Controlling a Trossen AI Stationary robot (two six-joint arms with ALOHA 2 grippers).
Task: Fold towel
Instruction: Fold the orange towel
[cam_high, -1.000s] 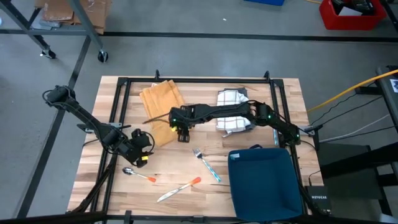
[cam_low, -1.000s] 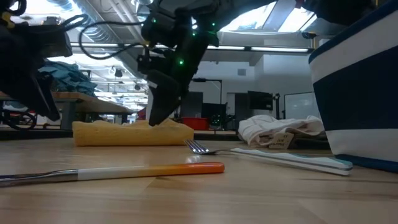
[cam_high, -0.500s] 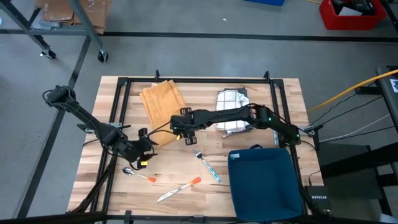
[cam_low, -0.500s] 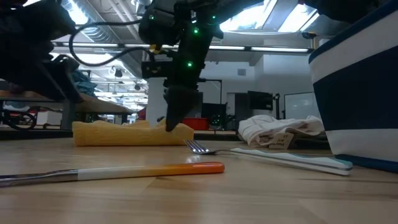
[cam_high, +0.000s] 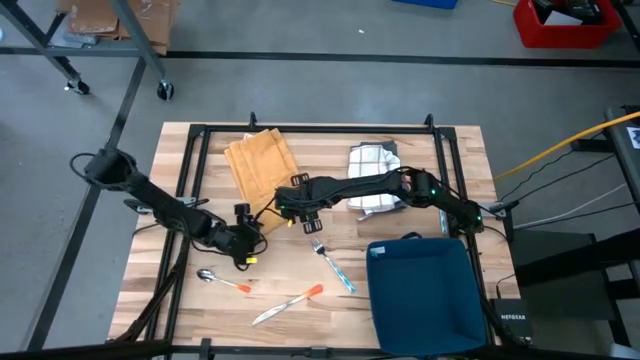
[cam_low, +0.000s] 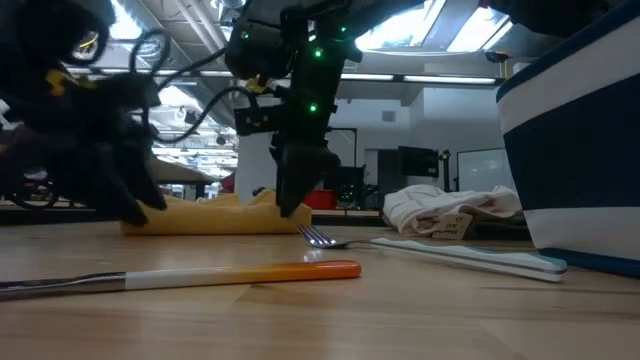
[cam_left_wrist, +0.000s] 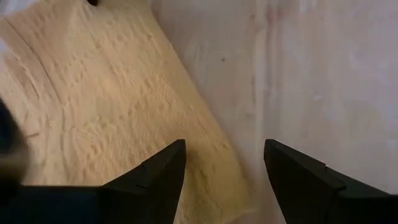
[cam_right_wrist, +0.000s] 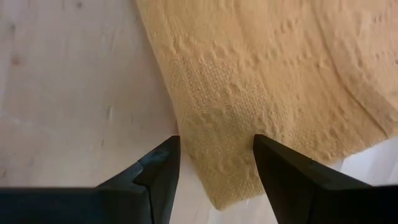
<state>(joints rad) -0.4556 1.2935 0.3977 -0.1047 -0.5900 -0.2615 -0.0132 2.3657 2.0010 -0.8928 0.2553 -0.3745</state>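
The yellow towel (cam_high: 258, 170) lies in a folded strip on the wooden table, running from the far edge toward the middle. My left gripper (cam_high: 246, 243) is open over the strip's near left corner (cam_left_wrist: 214, 155), its fingers either side of the edge. My right gripper (cam_high: 299, 220) is open above the near right corner (cam_right_wrist: 217, 186), pointing steeply down. In the low view the right gripper (cam_low: 293, 200) stands at the towel's (cam_low: 215, 212) end, and the left gripper (cam_low: 125, 195) is a dark blur at its other end.
A crumpled white cloth (cam_high: 375, 162) lies at the far right under the right arm. A blue bin (cam_high: 425, 290) stands at the near right. A fork (cam_high: 331, 262), a spoon (cam_high: 222, 281) and an orange-handled knife (cam_high: 287, 305) lie near the front edge.
My left gripper has swung toward the table's right and down, rolling as it went, and now stands at the towel's near left corner. My right gripper has rolled and shifted slightly toward the near right corner. The towel has stayed flat.
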